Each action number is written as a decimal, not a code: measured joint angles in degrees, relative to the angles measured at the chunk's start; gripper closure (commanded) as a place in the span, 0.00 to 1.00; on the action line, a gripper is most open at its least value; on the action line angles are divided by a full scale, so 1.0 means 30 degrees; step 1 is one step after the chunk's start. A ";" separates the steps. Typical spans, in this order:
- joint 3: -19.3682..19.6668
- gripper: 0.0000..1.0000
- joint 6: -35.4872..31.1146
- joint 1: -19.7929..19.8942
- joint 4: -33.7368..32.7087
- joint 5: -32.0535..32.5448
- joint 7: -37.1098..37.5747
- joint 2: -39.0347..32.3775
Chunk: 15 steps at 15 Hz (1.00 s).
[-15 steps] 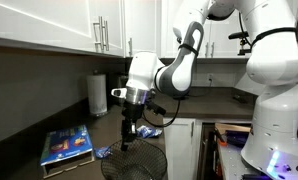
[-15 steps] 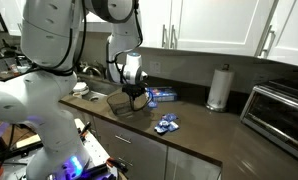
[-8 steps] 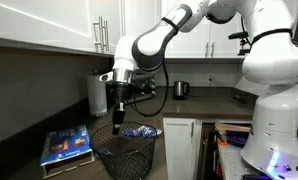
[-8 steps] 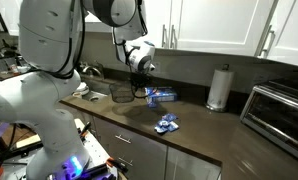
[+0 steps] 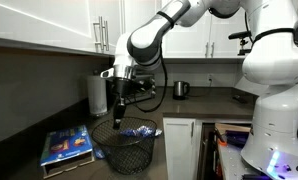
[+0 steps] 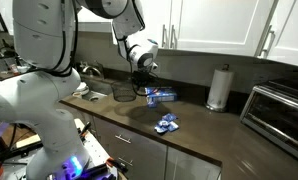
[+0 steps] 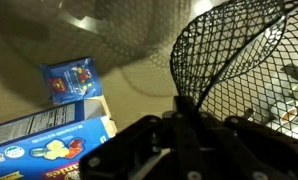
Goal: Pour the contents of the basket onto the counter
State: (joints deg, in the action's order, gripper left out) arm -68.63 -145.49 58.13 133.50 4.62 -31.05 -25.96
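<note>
A dark counter (image 6: 219, 138) is running under white cabinets (image 6: 214, 25) in a kitchen. The basket (image 5: 129, 152) is hanging just above it, in the lower middle of an exterior view. The gripper (image 5: 117, 112) is reaching down to the left side of the rim. Its fingers are reading as pinched narrow on the wire, though the pinch itself is too small and dark to see. That is being judged from the basket hanging free.

A second ago the basket was sitting lower, on the counter, with the gripper at its rim. Half a second ago it was already up, and it is barely higher now. The lift seems finished, so setting the basket back down is probably the step in hand.

Packets (image 6: 169, 124) are lying on the counter in the lower middle of an exterior view, apart from the basket and toward the toaster oven (image 6: 274, 115). They were lying there a second ago too, so some contents may already be out. Blue crinkle is showing at the basket's far rim in an exterior view, in it or behind it, unclear.

Only the wrist view is giving the mesh up close (image 7: 234, 60), at upper right, with no packet made out inside. It is also showing a blue packet (image 7: 75, 80) at left and a box (image 7: 39, 145) below it.
</note>
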 measured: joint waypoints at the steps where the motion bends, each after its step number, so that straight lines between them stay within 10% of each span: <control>1: 0.0046 0.98 -0.0520 -0.0004 0.0287 -0.0026 -0.0202 0.0240; 15: 0.0366 0.98 -0.3506 -0.1389 0.2384 0.0126 -0.0455 0.0639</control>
State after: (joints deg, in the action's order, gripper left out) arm -67.53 -156.01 53.96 140.65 5.00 -32.42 -24.04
